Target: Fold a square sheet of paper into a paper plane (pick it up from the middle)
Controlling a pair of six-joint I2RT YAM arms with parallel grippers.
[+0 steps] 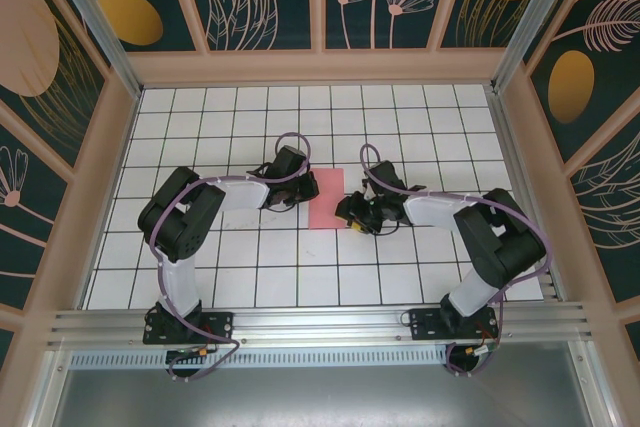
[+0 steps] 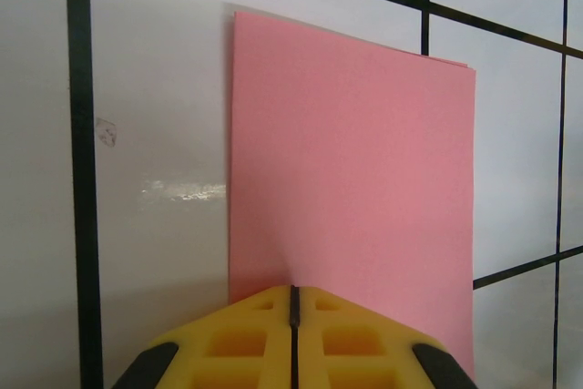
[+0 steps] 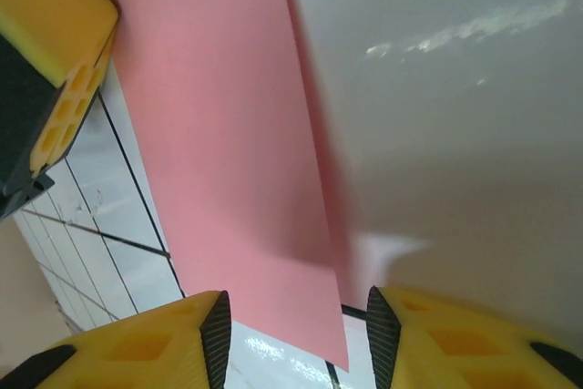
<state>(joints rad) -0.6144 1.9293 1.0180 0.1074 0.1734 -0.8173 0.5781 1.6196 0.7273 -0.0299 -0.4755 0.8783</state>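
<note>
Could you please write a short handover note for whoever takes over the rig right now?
Left pincer: shut, tips at one edge of the paper.
Right pincer: open, over a corner of the paper.
The paper lies on the table between the arms. It is a rectangle, apparently folded in half.
Done: the first fold, it seems.
Left: all further folds; no plane shape yet.

Thin pink-red sheet of paper [image 1: 326, 192], plain, folded in half into a narrow rectangle, layers slightly offset at one corner, lying flat mid-way on white gridded table [image 1: 300, 269]
</note>
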